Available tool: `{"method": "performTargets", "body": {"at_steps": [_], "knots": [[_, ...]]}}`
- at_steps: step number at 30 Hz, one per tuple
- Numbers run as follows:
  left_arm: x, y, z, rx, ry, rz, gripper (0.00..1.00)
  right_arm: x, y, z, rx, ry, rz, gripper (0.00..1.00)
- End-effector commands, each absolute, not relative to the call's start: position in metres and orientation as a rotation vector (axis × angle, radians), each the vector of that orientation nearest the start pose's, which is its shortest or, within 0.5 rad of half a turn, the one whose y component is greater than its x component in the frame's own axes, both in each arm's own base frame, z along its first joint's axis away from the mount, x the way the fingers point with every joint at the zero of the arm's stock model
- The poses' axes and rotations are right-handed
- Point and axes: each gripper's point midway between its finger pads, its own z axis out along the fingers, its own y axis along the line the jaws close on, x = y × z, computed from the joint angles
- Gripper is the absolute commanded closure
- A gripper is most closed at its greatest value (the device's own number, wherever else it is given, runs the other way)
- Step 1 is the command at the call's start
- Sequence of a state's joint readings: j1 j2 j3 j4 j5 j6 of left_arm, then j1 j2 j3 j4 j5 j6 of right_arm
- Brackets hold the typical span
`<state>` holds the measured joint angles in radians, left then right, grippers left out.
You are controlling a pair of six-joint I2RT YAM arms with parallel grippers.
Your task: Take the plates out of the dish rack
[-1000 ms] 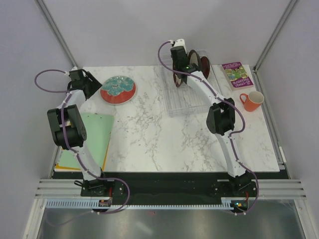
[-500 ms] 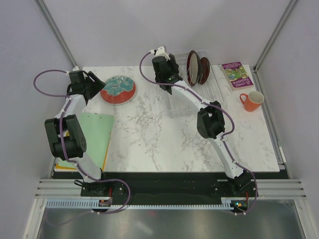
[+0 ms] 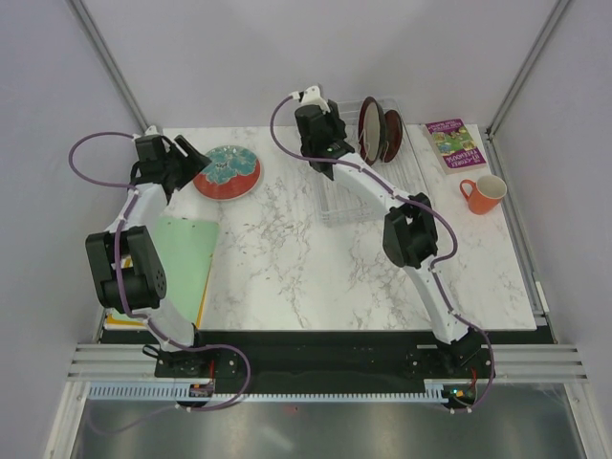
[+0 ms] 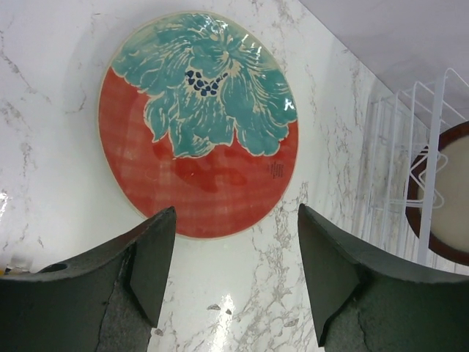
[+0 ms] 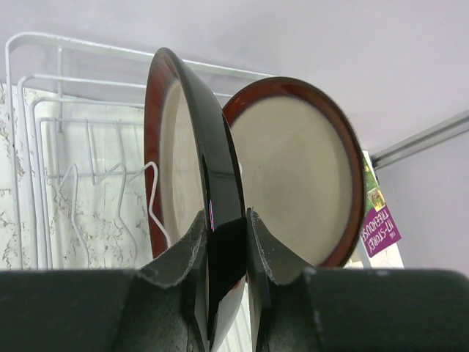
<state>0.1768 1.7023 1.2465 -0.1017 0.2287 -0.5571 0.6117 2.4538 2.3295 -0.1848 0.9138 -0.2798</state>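
Note:
The teal-and-red plate point(image 3: 227, 172) lies flat on the marble table; it also shows in the left wrist view point(image 4: 198, 125). My left gripper point(image 3: 188, 158) point(image 4: 234, 279) is open and empty, just short of that plate's near edge. My right gripper point(image 3: 323, 143) point(image 5: 227, 242) is shut on the rim of an upright plate point(image 5: 212, 169) with a dark red rim and cream face, at the left side of the clear dish rack point(image 3: 359, 196). That plate is hidden under the gripper in the top view. Two more plates point(image 3: 371, 132) point(image 3: 391, 136) stand at the rack's far end; one point(image 5: 293, 176) shows behind the held plate.
A purple book point(image 3: 455, 143) lies at the back right, with an orange mug point(image 3: 483, 194) in front of it. A green sheet point(image 3: 186, 253) on a yellow one covers the table's left edge. The rack's wires point(image 5: 44, 125) stand left of the held plate.
My right gripper has moved a little left over the rack, carrying the plate with it, then held still. My left gripper has edged a little toward the teal-and-red plate.

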Motion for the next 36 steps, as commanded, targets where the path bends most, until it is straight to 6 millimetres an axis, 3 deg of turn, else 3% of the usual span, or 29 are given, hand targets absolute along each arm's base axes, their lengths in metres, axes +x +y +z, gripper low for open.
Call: {"method": "performTargets", "body": {"at_steps": [1, 6, 13, 15, 23, 29, 33, 34, 36], "knots": [[0.487, 0.012, 0.197, -0.582, 1.989, -0.526, 0.27, 0.572, 0.200, 0.357, 0.063, 1.613, -0.524, 1.00], [0.482, -0.006, 0.204, -0.525, 1.990, -0.577, 0.26, 0.561, 0.193, 0.373, 0.067, 1.618, -0.501, 1.00], [0.466, -0.050, 0.230, -0.381, 1.925, -0.773, 0.25, 0.533, 0.187, 0.414, 0.061, 1.608, -0.371, 1.00], [0.463, -0.064, 0.245, -0.324, 1.876, -0.828, 0.24, 0.527, 0.199, 0.414, -0.006, 1.639, -0.277, 1.00], [0.440, -0.137, 0.269, -0.126, 1.794, -1.052, 0.24, 0.482, 0.239, 0.441, -0.080, 1.664, 0.175, 1.00], [0.425, -0.158, 0.273, -0.111, 1.751, -1.102, 0.24, 0.446, 0.265, 0.452, -0.128, 1.669, 0.465, 1.00], [0.414, -0.163, 0.278, -0.116, 1.705, -1.133, 0.24, 0.426, 0.277, 0.465, -0.141, 1.648, 0.627, 1.00], [0.414, -0.163, 0.281, -0.121, 1.693, -1.133, 0.24, 0.424, 0.280, 0.458, -0.144, 1.663, 0.650, 1.00], [0.410, -0.166, 0.284, -0.110, 1.672, -1.141, 0.24, 0.417, 0.286, 0.463, -0.144, 1.650, 0.718, 1.00]]}}
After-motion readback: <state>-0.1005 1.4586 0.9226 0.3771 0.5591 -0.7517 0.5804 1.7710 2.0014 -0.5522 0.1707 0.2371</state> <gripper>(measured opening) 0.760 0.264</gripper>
